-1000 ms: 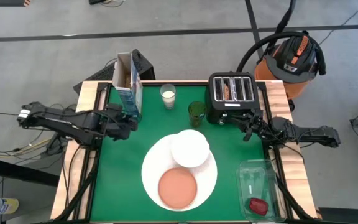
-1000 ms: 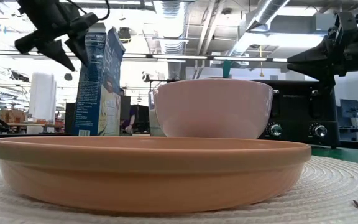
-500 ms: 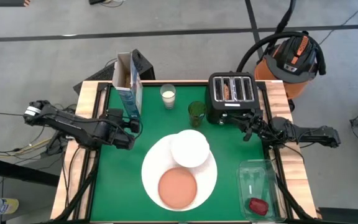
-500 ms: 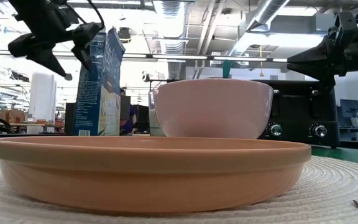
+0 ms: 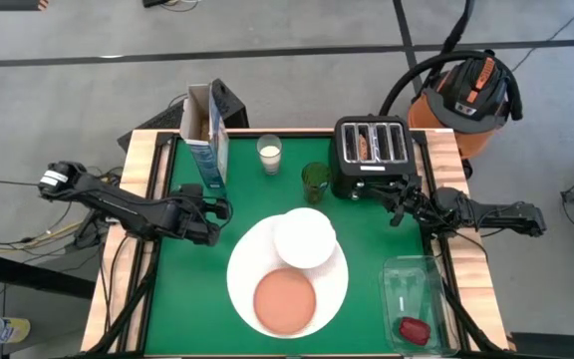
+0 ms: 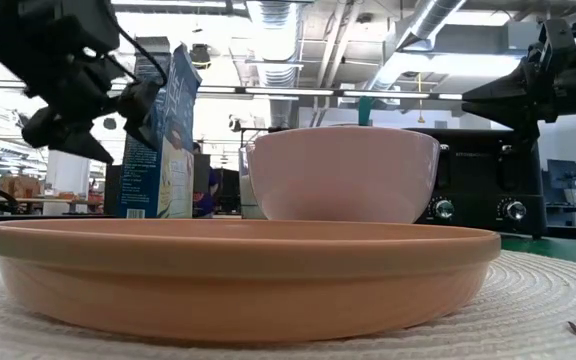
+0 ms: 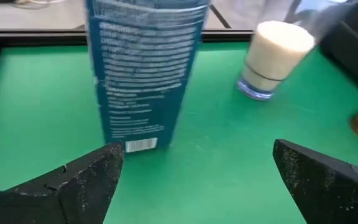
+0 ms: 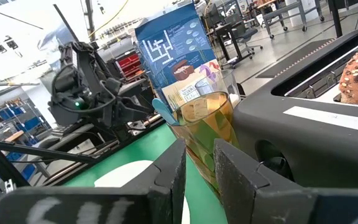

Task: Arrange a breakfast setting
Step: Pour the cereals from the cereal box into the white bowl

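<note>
Cereal box (image 5: 208, 148) stands upright at the far left of the green mat (image 5: 187, 289), just ahead of the left gripper (image 5: 215, 213), whose jaws are spread wide and hold nothing. The right gripper (image 5: 388, 202) hovers in front of the toaster (image 5: 371, 152) with jaws nearly together, empty. Between the two grippers, the bowl (image 5: 304, 238) and pink plate (image 5: 285, 299) sit on the big white placemat (image 5: 244, 282).

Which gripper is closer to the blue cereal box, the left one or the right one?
The left. The left gripper is open, just in front of the blue cereal box, not touching it. The right gripper is far across the table, in front of the toaster.
</note>
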Action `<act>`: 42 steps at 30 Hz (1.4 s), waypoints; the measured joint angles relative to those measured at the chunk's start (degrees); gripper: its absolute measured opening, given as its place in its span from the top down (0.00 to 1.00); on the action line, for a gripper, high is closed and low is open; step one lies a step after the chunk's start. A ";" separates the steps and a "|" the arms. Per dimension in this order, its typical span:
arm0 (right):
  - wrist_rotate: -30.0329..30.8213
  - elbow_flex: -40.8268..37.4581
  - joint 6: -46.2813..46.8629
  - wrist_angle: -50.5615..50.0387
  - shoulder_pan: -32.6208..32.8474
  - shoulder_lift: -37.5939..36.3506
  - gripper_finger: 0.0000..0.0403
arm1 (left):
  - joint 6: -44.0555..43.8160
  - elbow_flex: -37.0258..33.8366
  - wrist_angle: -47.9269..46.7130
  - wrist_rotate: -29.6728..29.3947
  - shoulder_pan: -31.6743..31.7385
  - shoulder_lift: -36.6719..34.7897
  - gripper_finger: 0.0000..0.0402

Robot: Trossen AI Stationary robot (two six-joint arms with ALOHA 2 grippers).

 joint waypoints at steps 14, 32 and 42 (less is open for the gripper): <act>0.00 0.00 0.00 0.00 0.00 0.00 0.73 | 3.28 -2.86 3.25 -1.27 3.92 -0.02 0.00; 0.00 0.00 -0.01 0.00 -0.02 0.00 0.73 | 10.68 -2.85 6.73 -3.07 11.20 -0.02 0.00; 0.00 0.00 -0.01 0.00 0.00 0.00 0.73 | 10.92 -2.83 7.84 -1.27 11.84 -0.02 0.00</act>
